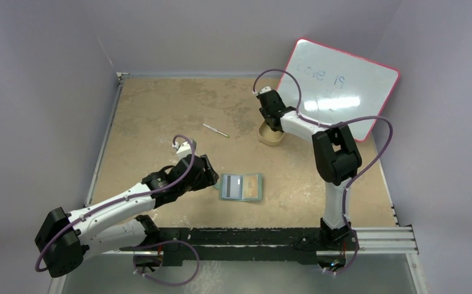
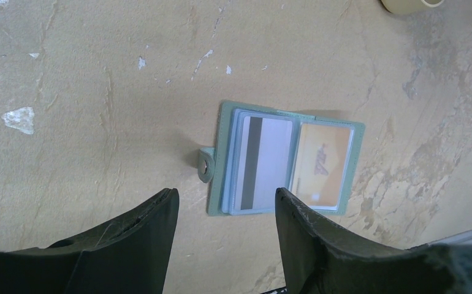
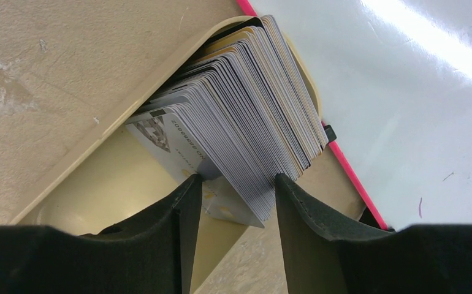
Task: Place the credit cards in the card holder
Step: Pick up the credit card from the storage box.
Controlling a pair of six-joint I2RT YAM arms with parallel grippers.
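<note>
Right wrist view: the right gripper (image 3: 236,184) reaches into the beige tray (image 3: 92,208). Its two dark fingers sit either side of the lower corner of the credit cards (image 3: 252,104), a thick fanned stack standing on edge against the tray's far wall, with the whiteboard (image 3: 417,110) just behind. The fingers bracket a bundle of many cards, not one, and whether they are pinching it or merely straddling it cannot be told. Well apart, on the table nearer the arm bases, the card holder (image 2: 285,162) lies opened flat, with a striped card (image 2: 264,162) in its left pocket and an orange card (image 2: 322,162) in its right. The left gripper (image 2: 227,199) hovers just beside the holder's snap-tab side, jaws spread wide and empty. A pen (image 1: 215,130) lies off to one side of the tray. The step in hand appears to be fetching a card from the tray. The next move likely calls for narrowing that bite to a single card, lifting it clear of the stack and carrying it across to the holder. There the left gripper looks placed to steady the holder while a free sleeve is found.
</note>
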